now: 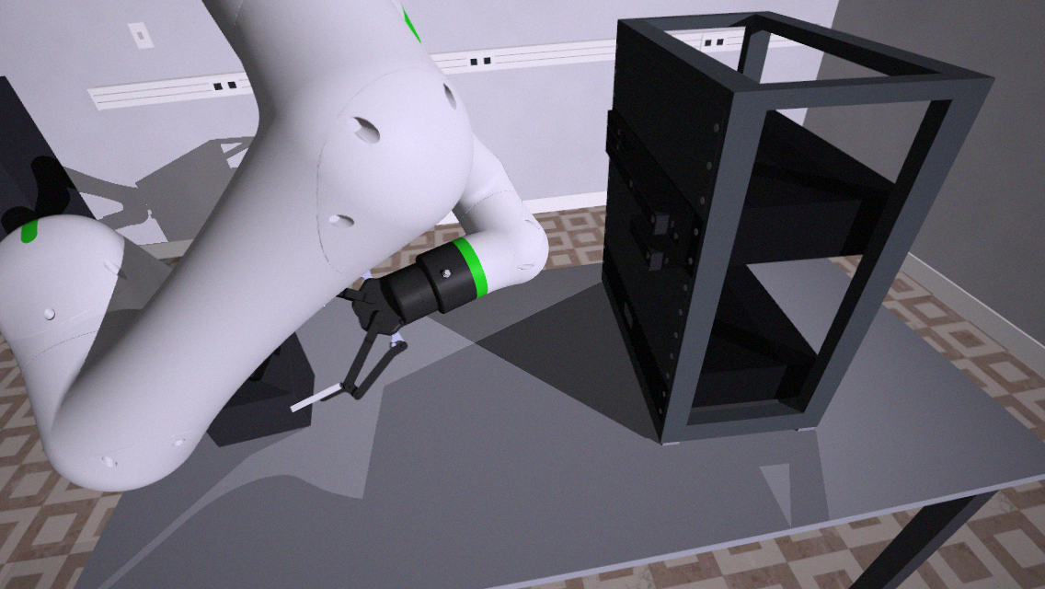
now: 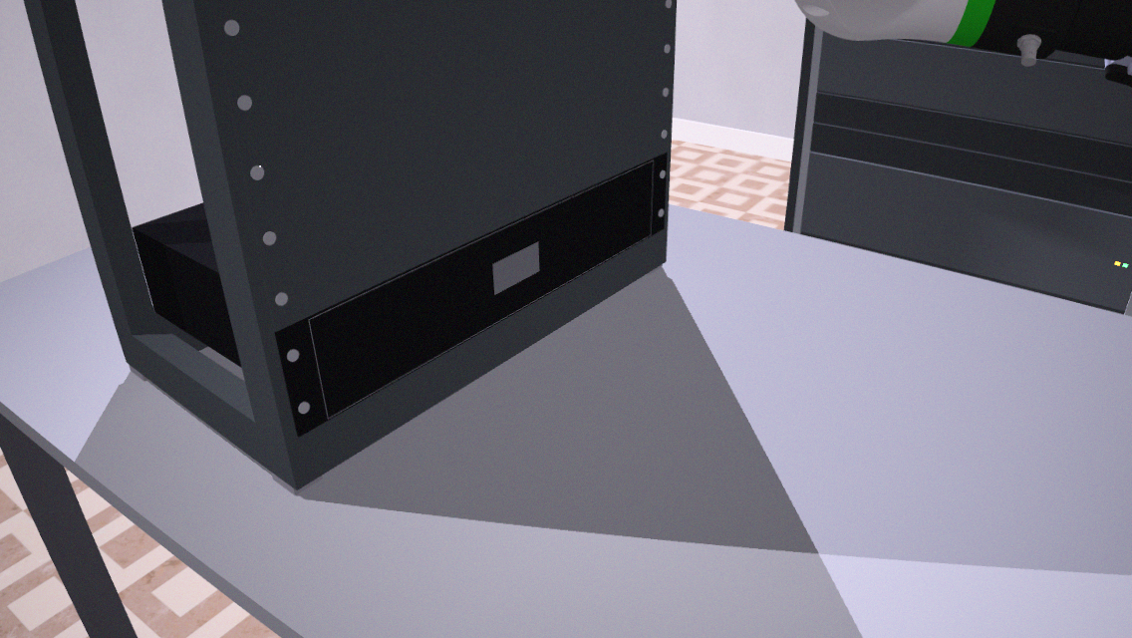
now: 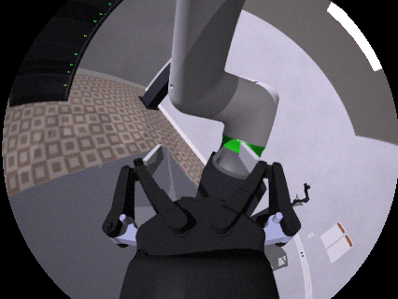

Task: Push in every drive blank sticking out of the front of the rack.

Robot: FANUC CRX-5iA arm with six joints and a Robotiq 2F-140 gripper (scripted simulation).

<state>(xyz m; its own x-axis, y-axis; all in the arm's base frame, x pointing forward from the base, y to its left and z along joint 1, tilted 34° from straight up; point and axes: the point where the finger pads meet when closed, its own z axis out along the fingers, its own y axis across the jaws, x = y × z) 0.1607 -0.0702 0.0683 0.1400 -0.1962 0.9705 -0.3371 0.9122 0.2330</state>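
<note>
One table (image 1: 511, 467) (image 2: 935, 380) (image 3: 61, 224), patterned floor (image 1: 570, 234) (image 2: 728, 181) (image 3: 93, 126) below.

In the top view, a pale wall (image 1: 548, 139) stands beyond the far edge of the bench (image 1: 511, 526), and it carries a long socket strip (image 1: 541, 57) and a small switch plate (image 1: 141, 35). One dark leg (image 1: 921, 541) is under the near edge. Past the bench's edges, the floor (image 1: 1013, 537) (image 2: 728, 177) (image 3: 84, 126) has brown and cream squares.
</note>
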